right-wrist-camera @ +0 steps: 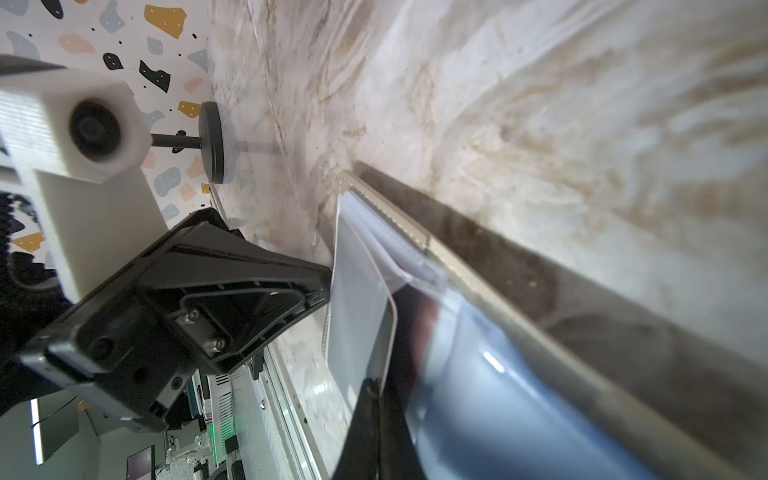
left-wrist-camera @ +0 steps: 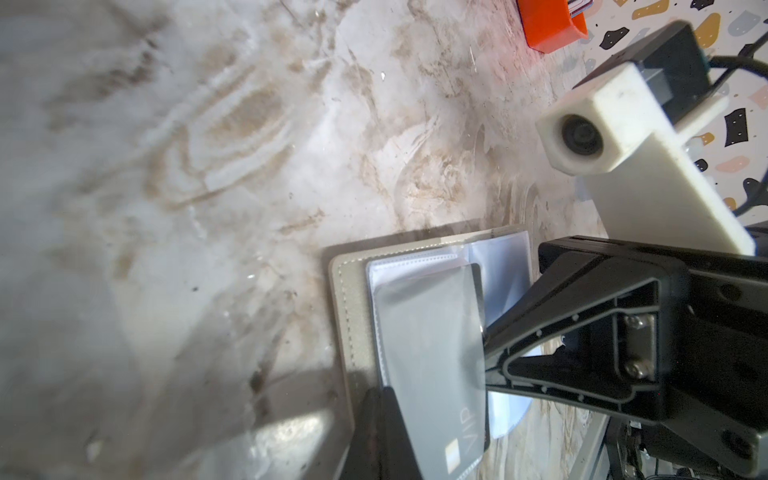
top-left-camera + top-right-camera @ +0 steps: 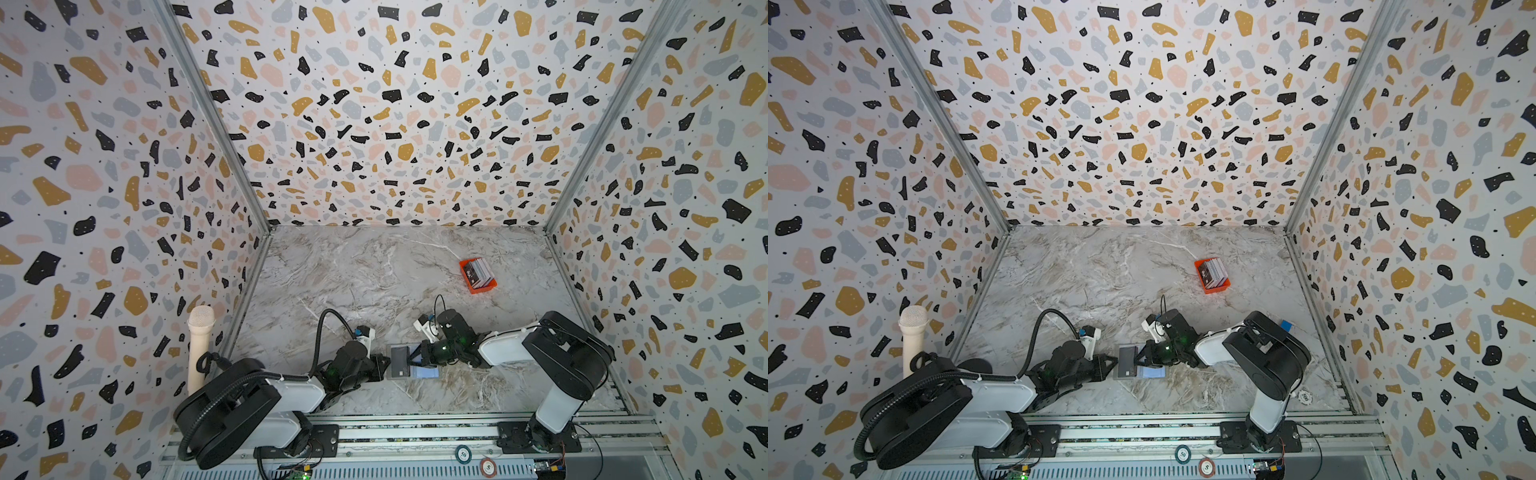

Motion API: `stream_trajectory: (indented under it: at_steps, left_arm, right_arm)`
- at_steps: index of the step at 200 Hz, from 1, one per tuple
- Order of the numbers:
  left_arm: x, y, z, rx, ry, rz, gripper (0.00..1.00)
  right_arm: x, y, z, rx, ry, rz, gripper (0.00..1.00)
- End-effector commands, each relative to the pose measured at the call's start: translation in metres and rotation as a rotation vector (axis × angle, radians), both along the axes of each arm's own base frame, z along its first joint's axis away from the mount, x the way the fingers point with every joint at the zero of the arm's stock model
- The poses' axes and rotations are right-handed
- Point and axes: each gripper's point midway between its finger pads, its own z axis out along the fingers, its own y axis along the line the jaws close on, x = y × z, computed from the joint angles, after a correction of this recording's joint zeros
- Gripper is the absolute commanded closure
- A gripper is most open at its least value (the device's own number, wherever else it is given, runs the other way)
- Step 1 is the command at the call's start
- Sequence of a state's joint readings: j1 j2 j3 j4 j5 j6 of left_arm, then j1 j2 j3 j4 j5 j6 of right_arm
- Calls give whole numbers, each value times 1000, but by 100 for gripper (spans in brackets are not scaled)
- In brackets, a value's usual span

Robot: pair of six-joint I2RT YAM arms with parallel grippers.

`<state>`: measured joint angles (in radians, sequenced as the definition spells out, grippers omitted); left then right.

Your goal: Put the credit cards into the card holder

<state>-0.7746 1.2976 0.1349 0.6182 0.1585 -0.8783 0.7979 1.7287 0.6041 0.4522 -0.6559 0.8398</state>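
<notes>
Seating of one card is the step in hand. In both top views the card holder (image 3: 428,372) lies open at the front middle of the tabletop (image 3: 374,270), with a dark grey card (image 3: 400,360) in it, long axis front to back. More credit cards (image 3: 481,272) stand in the orange tray (image 3: 484,289). Left wrist view: the right pincer (image 2: 485,345), closed narrow, meets the card's bare long edge. Right wrist view: the left pincer (image 1: 330,272), closed narrow, touches the holder's outer edge. Next, likely, a short sideways push.
</notes>
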Motion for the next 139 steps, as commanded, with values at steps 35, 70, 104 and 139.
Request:
stream_trajectory:
  at_steps: [35,70,104,139]
  left_arm:
    - [1,-12,34,-98,-43,-18,100]
    - [5,-32,41,-76,-73,-83,100]
    - [-4,-40,14,-51,-5,-120,100]
    - [-9,-37,0,-22,32,-123,100]
  right_arm:
    - [0,-10,1,-106,-50,-29,96]
    - [-1,-8,-5,-114,-42,-20,97]
    - [-1,-3,-10,-108,-29,-15,97]
    - [-4,-1,-15,-113,-13,-2,97]
